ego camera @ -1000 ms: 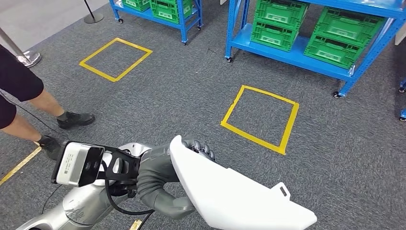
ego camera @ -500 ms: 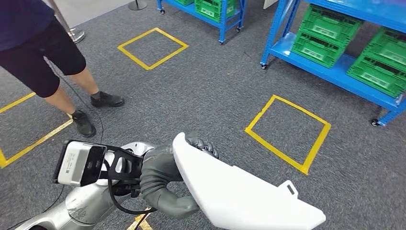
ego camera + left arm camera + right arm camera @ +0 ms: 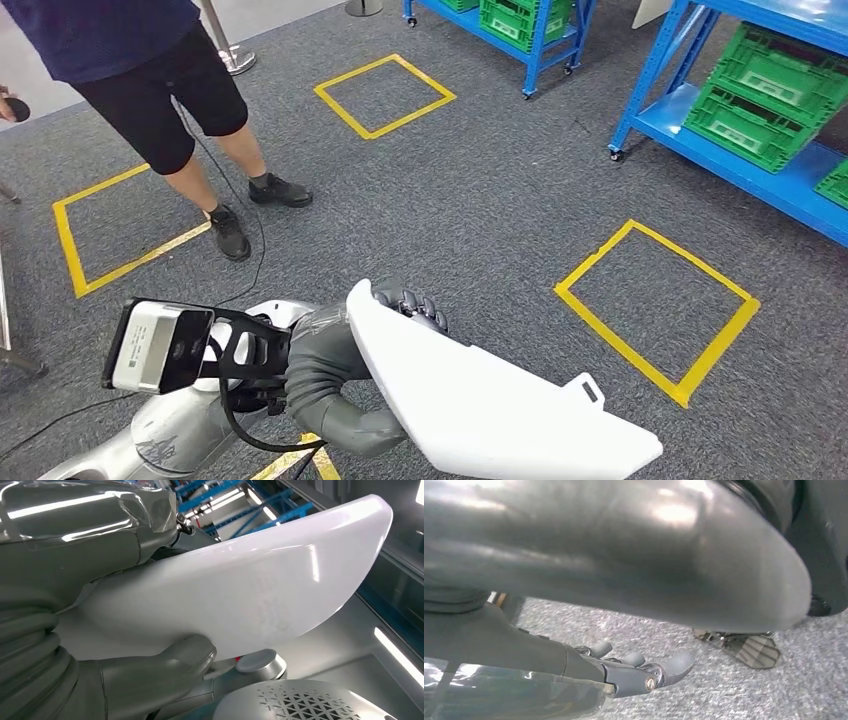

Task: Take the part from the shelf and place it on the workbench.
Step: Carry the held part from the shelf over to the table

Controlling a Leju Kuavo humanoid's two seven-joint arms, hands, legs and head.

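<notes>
My left hand (image 3: 352, 372) grips a large white curved plastic part (image 3: 490, 400) near its narrow end, carrying it low in front of my body over grey carpet. Dark fingers (image 3: 412, 301) wrap over the part's top edge. In the left wrist view the grey thumb (image 3: 165, 666) presses under the white part (image 3: 250, 590), with the hand (image 3: 75, 645) closed around it. My right hand (image 3: 624, 672) hangs beside my body above the carpet, holding nothing, its fingers slightly apart.
A person (image 3: 150, 70) in dark shorts stands at the upper left, with a cable trailing on the floor. Blue shelves (image 3: 700, 130) with green crates (image 3: 765, 100) stand at the upper right. Yellow tape squares (image 3: 660, 310) mark the carpet.
The camera has turned left: shelves and tape squares slid right, and the person came further into view. My left hand still holds the white part the same way.
</notes>
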